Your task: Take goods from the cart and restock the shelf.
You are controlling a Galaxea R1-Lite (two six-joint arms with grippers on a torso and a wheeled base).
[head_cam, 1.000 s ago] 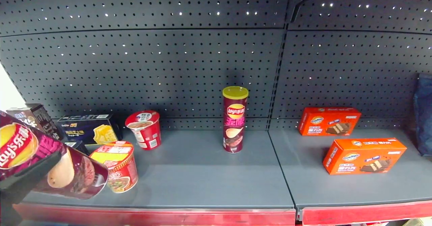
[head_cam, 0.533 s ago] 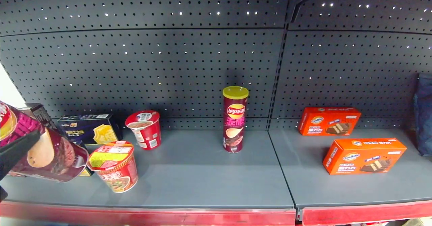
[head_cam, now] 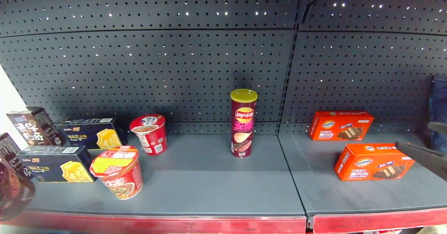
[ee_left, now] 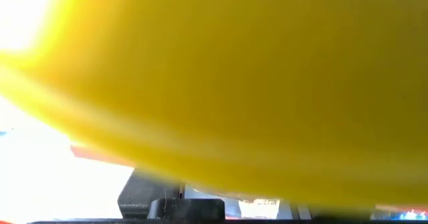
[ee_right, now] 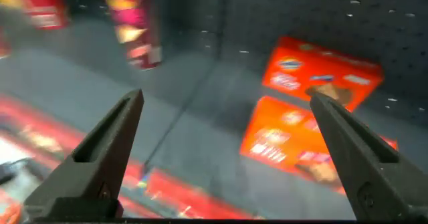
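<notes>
Held chips can (head_cam: 14,192): you see its dark end at the 8 o'clock edge of the head view, at the front left corner of the shelf (head_cam: 209,188). Its yellow lid (ee_left: 254,83) is very close to the left wrist camera.
Left gripper: you cannot tell how it grips.
Right gripper (ee_right: 226,97): spread wide and holding nothing, near the front orange box (head_cam: 373,162) at 4 o'clock.
Standing chips can (head_cam: 243,124): upright at the shelf centre.
Noodle cup (head_cam: 118,173): at 8 o'clock, just beside a dark box (head_cam: 52,164).
</notes>
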